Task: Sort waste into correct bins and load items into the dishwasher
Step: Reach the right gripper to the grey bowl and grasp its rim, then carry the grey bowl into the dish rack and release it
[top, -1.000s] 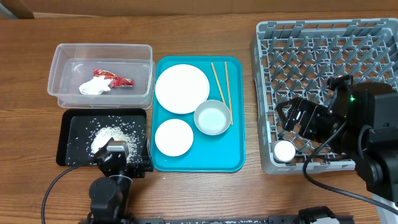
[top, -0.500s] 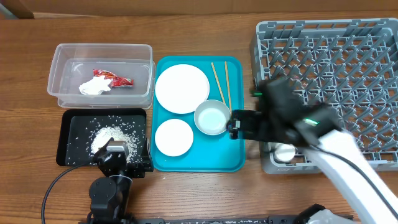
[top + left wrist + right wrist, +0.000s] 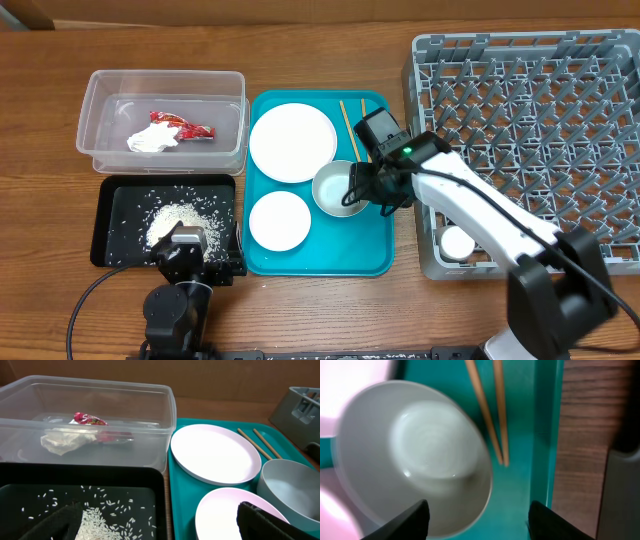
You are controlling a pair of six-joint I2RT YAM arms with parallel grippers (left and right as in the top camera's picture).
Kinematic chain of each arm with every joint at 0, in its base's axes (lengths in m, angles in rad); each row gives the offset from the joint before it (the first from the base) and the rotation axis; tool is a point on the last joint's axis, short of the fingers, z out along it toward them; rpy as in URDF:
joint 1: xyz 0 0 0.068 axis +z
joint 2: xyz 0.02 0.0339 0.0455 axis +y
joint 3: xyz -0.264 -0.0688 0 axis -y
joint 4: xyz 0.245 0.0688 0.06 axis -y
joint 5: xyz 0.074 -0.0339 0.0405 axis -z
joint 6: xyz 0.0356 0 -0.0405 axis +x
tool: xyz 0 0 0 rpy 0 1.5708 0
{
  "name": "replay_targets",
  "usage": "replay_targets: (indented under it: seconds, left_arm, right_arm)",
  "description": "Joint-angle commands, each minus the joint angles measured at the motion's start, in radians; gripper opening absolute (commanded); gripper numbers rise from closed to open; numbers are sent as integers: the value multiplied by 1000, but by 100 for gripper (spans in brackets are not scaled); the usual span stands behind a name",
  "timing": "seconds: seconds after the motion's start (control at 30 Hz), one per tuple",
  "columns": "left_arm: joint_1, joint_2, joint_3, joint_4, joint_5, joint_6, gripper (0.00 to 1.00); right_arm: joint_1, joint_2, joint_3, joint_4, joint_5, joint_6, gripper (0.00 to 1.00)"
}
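My right gripper (image 3: 362,188) is open and empty over the right rim of the pale grey-blue bowl (image 3: 338,189) on the teal tray (image 3: 375,255); the bowl fills the right wrist view (image 3: 412,457). Two wooden chopsticks (image 3: 356,128) lie beside it. A large plate (image 3: 291,141) and a smaller plate (image 3: 279,220) sit on the tray. A small cup (image 3: 458,243) stands in the grey dish rack (image 3: 560,90). The clear tub (image 3: 100,110) holds the red wrapper (image 3: 184,126) and white tissue (image 3: 150,141). The black tray (image 3: 115,200) holds rice (image 3: 178,213). My left gripper (image 3: 157,522) is open at the black tray's near edge.
The dish rack's left wall (image 3: 418,170) stands close to the right of the teal tray. Bare wooden table (image 3: 320,310) lies in front of the trays.
My right arm swung left from the dish rack's front left corner to the bowl on the teal tray. The cup stays in the rack. The left arm has not moved.
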Motion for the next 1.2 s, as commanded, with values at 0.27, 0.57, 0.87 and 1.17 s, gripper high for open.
replay_targets:
  seconds: [0.27, 0.57, 0.87, 1.17]
  left_arm:
    - [11, -11, -7, 3, -11, -14, 100]
    - [11, -11, -7, 3, -11, -14, 100]
    - [11, -11, -7, 3, -11, -14, 100]
    - [11, -11, -7, 3, -11, -14, 100]
  right_arm:
    - [-8, 61, 18, -25, 39, 45, 4]
    - [-8, -235, 50, -85, 224, 38, 4]
    - [-40, -540, 50, -175, 713, 35, 4]
    - [-156, -511, 19, -242, 1206, 39, 4]
